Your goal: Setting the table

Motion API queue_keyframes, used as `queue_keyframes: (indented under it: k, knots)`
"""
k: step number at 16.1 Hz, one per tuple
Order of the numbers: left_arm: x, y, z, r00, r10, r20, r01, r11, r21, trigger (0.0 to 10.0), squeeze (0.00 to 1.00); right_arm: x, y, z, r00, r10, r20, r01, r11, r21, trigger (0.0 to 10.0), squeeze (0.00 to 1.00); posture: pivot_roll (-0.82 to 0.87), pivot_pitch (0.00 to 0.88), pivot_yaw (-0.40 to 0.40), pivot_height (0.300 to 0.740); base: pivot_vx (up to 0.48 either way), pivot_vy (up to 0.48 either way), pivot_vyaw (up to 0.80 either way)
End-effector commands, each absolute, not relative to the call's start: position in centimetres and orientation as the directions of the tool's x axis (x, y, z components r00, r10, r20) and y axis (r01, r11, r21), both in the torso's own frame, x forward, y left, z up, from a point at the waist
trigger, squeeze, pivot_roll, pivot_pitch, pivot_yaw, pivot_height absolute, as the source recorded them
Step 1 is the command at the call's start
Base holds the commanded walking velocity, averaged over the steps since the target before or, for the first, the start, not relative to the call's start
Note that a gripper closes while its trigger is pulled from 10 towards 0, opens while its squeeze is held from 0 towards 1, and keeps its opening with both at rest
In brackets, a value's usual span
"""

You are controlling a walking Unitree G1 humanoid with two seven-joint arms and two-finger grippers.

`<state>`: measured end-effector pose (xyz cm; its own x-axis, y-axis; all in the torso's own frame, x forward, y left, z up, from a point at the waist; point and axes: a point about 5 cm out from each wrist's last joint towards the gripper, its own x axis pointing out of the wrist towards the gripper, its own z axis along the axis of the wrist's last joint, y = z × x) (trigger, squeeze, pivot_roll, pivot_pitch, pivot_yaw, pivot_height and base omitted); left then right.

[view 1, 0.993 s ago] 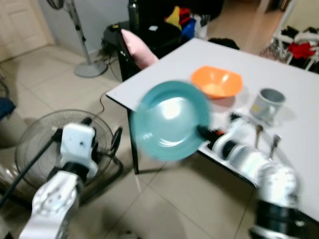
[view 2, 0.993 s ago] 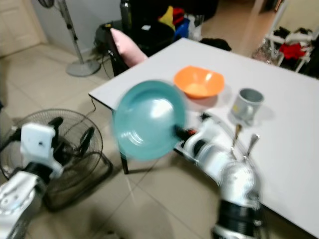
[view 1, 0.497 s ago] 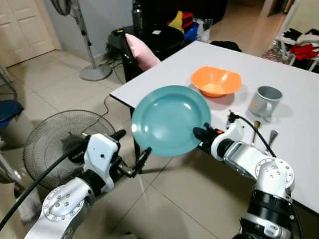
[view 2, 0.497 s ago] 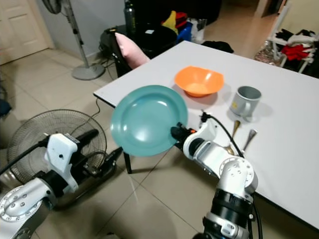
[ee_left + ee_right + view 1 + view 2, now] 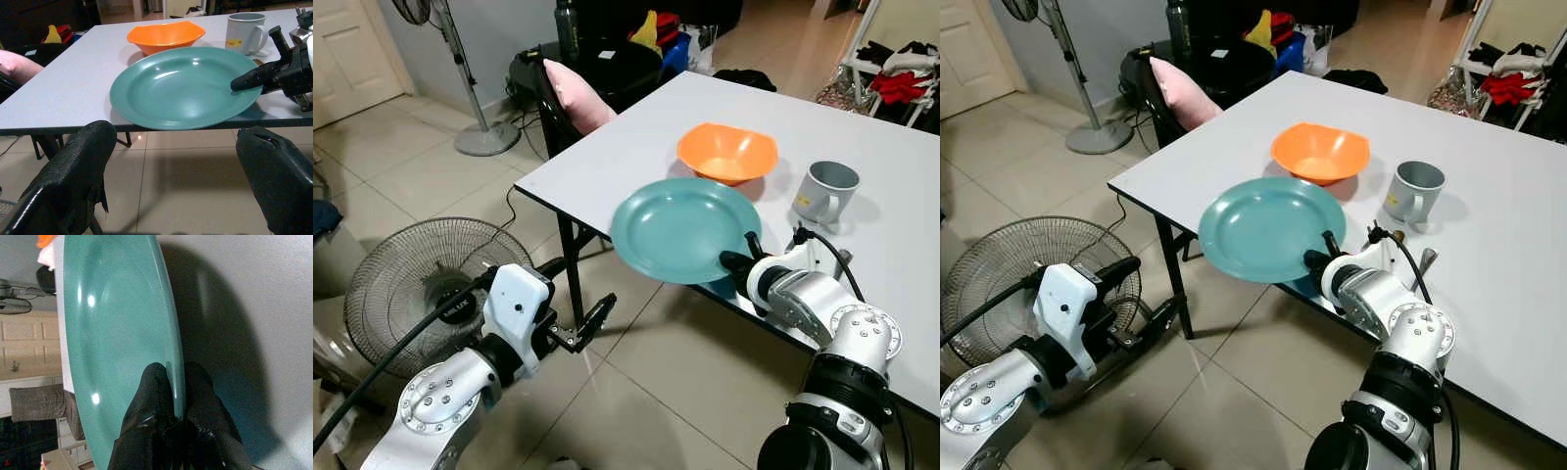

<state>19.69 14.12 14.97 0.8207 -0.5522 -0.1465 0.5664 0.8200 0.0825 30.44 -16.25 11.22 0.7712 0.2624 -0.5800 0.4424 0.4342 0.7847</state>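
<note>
White table [image 5: 636,147], right end effector [image 5: 736,262] pinching teal plate [image 5: 680,227] rim, near edge

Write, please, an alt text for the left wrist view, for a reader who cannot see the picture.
A teal plate is held level at the near edge of a white table, its rim pinched by the right gripper reaching in from the side. Behind it stand an orange bowl and a grey mug. The left gripper's two black fingers are spread open in the foreground, above the tiled floor.

Teal plate [image 5: 681,228] now level, over table edge [image 5: 570,214].
</note>
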Motion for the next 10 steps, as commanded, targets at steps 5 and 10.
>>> queue_keyframes:
  k: [5,10]
  knots:
    - [19.7,13.6,15.2,0.798,-0.585,-0.147,0.599,0.796,0.085,10.0,0.00,32.4,-15.2,13.0,0.782,0.255,-0.569,0.486,0.324,0.812,10.0,0.00,-0.05,0.000,0.044,0.740,0.000,0.000,0.00]
    - [19.7,13.4,15.2,0.786,-0.600,-0.149,0.615,0.785,0.082,10.0,0.00,33.1,-15.2,13.4,0.782,0.248,-0.571,0.504,0.286,0.815,10.0,0.39,-0.05,0.000,0.044,0.740,0.000,0.000,0.00]
